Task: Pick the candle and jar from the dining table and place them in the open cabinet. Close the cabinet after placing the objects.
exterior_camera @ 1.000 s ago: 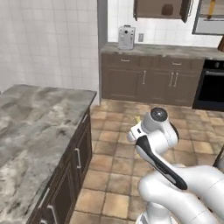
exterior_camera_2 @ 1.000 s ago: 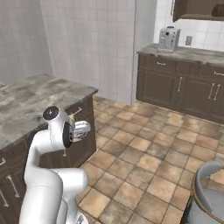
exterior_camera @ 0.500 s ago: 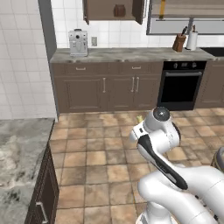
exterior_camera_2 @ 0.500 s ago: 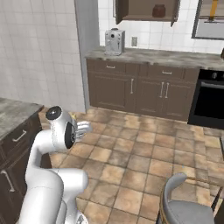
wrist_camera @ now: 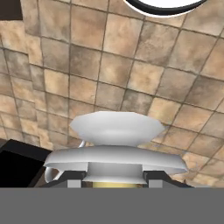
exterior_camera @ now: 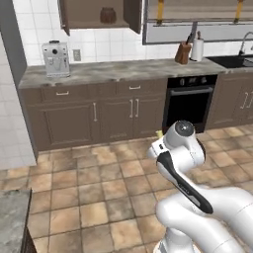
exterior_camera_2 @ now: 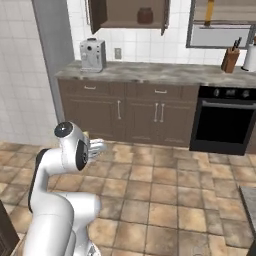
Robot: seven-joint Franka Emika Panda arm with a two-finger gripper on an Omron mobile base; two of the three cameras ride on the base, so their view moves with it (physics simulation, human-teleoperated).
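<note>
The hand (wrist_camera: 114, 186) is clenched on the candle (wrist_camera: 114, 146): its two dark fingertips grip the narrow neck low on the silvery holder base, whose round dish fans out above them over brown floor tiles. A sliver of yellow wax shows between the tips. In the left base view, a bit of yellow candle (exterior_camera: 159, 134) pokes out beside the arm's wrist, carried low, well short of the bench (exterior_camera: 118, 70) along the far wall. Above the bench hangs the open cabinet (exterior_camera_2: 127, 12), with the dark ribbed jar (exterior_camera_2: 145, 15) already on its shelf.

The candle is probably light, and the thin wax stick could snap or slip. The rigid holder neck looks the safer place to grip, kept upright while carried.
</note>
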